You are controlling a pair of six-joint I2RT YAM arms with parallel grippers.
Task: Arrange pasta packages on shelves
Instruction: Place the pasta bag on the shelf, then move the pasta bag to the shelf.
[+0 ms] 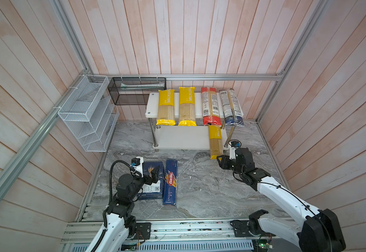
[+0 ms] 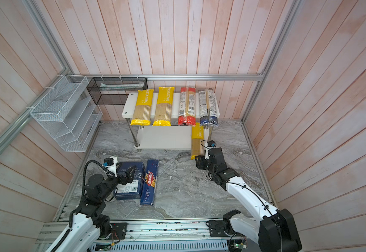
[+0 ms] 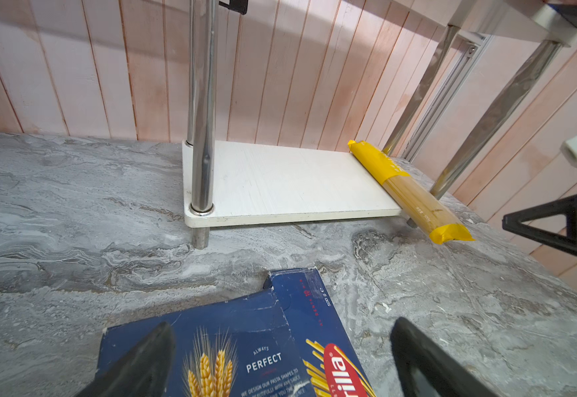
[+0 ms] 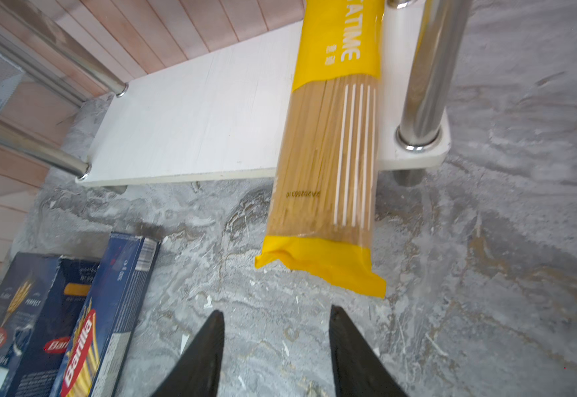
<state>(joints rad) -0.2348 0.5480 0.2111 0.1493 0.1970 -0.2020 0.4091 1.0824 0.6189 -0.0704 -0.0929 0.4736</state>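
The upper shelf (image 1: 153, 104) carries two yellow pasta bags (image 1: 166, 108) (image 1: 186, 107), a red-ended bag (image 1: 209, 107) and a dark-blue-ended bag (image 1: 231, 107). A third yellow bag (image 1: 215, 141) (image 4: 328, 154) lies at the right end of the lower shelf (image 1: 182, 137) (image 4: 194, 127), its near end sticking out over the table. My right gripper (image 1: 220, 159) (image 4: 276, 310) stands open and empty just short of that end. Two dark blue Barilla boxes, a wide one (image 1: 155, 192) (image 3: 232, 330) and a narrow one (image 1: 170, 182) (image 4: 108, 309), lie side by side on the table. My left gripper (image 1: 150, 173) (image 3: 283, 323) hovers open over them.
A white wire basket (image 1: 86, 113) and a black mesh basket (image 1: 136, 90) hang on the walls at the back left. A chrome leg (image 4: 428, 68) of the rack stands right beside the yellow bag. Aluminium rails border the marble table (image 1: 210, 192).
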